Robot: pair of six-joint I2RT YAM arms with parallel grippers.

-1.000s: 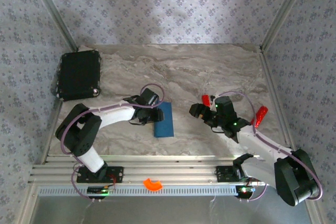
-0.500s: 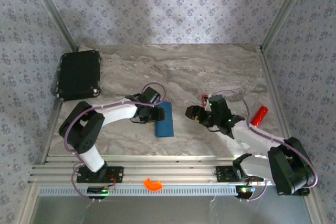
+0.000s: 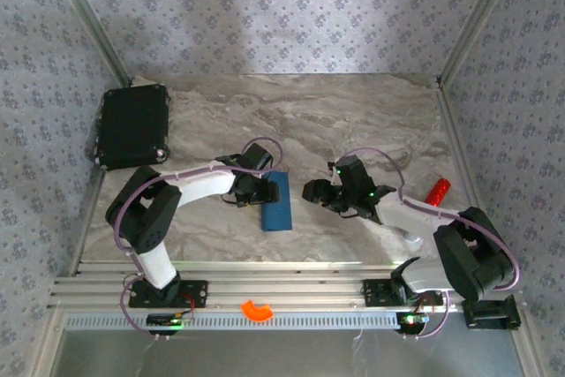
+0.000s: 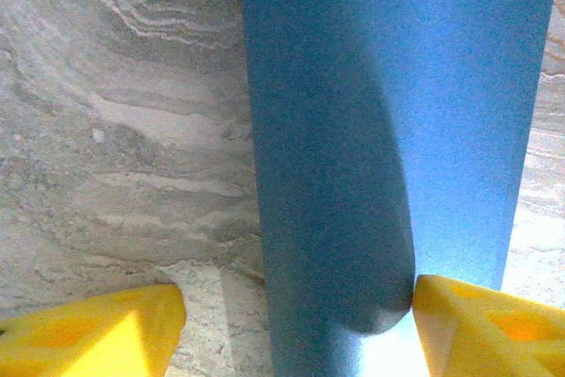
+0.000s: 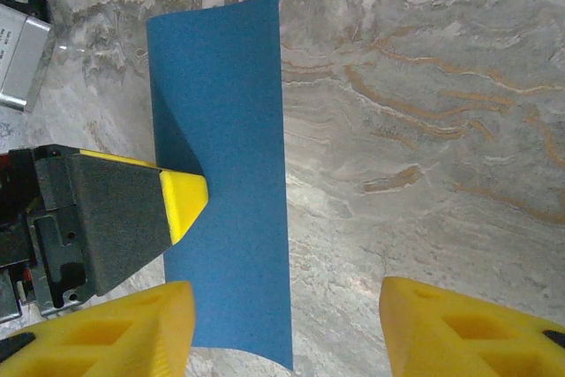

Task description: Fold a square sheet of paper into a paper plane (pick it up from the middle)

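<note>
Near the middle of the table [image 3: 371, 121], the square sheet of paper [image 3: 278, 205] lies flat as a narrow dark blue rectangle, apparently already folded in half. Its long sides run up and down the overhead frame. The left gripper [image 3: 252, 192] sits at the sheet's left long edge with its jaws apart. In its wrist view the yellow fingers [image 4: 88, 337] straddle that edge, one over bare table at lower left and the other over the paper at lower right. The right gripper [image 3: 312, 192] hovers just right of the sheet, jaws likewise apart and holding nothing.

The main risk is the paper itself, which is thin and flush with the table, so a closing finger may skate over it or shove it sideways instead of getting under an edge. That would skew the fold line or crumple the layers. Any drag from the left finger could also open the existing crease. With both grippers this close across a narrow strip, their fingers could knock together.
</note>
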